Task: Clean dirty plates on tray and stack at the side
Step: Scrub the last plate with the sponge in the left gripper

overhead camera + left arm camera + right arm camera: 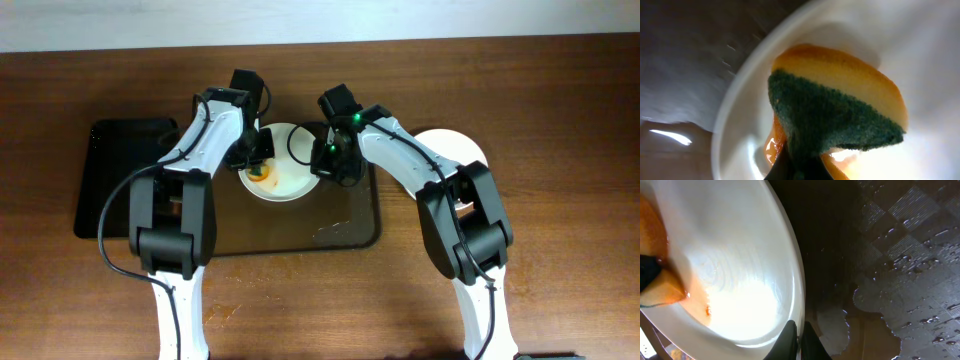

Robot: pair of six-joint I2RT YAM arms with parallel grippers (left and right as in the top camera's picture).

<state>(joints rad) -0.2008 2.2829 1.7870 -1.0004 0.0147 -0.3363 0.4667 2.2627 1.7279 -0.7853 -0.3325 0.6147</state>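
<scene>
A white plate point(293, 183) smeared with orange sauce point(266, 179) lies at the back of the dark wet tray point(350, 232). My left gripper point(258, 158) is shut on a yellow and green sponge point(835, 105) and presses it onto the plate point(740, 125) over the sauce point(771, 145). My right gripper point(326, 165) is shut on the plate's right rim point(795, 305); its fingers point(799, 339) pinch the rim. A clean white plate point(460, 150) lies on the table to the right of the tray.
A black tray point(105, 180) lies on the wooden table to the left. Water pools and drops point(900, 280) cover the dark tray beside the plate.
</scene>
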